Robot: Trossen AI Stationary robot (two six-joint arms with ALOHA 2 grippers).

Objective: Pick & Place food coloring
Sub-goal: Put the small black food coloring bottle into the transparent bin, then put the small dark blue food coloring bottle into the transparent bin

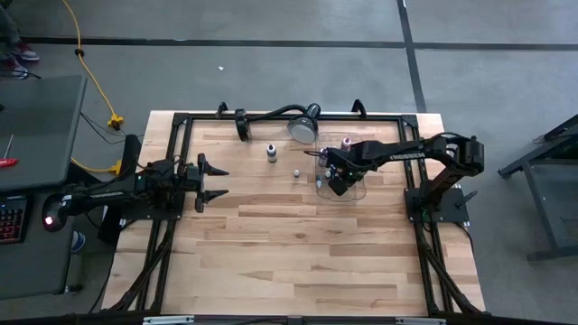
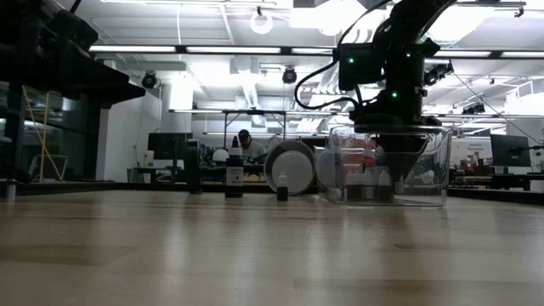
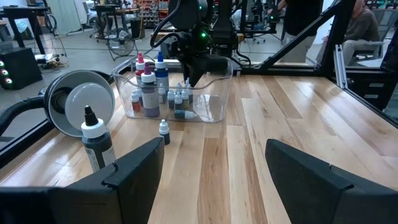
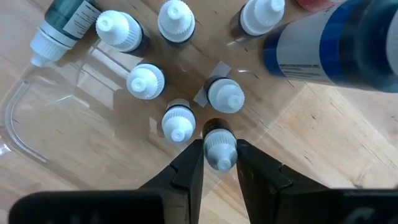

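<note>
clear plastic walls of the tray hold most of the food coloring, small white-capped bottles standing upright in a tight cluster. the right gripper hangs inside the tray, pointing straight down, and one bottle stands directly between its fingers; the bottle's long axis is vertical, in line with the gripper's reach. the fingers sit close on either side of the cap, but whether they pinch it or have just let go i cannot tell. its nearest neighbour stands just beside it, toward the cluster.

two bottles wait outside the tray, on the side facing the lamp: a dark tall one and a tiny one nearer the tray. the right arm is plainly nearer to the tiny one. the left gripper rests well apart from the tray, fingers spread wide and empty.
</note>
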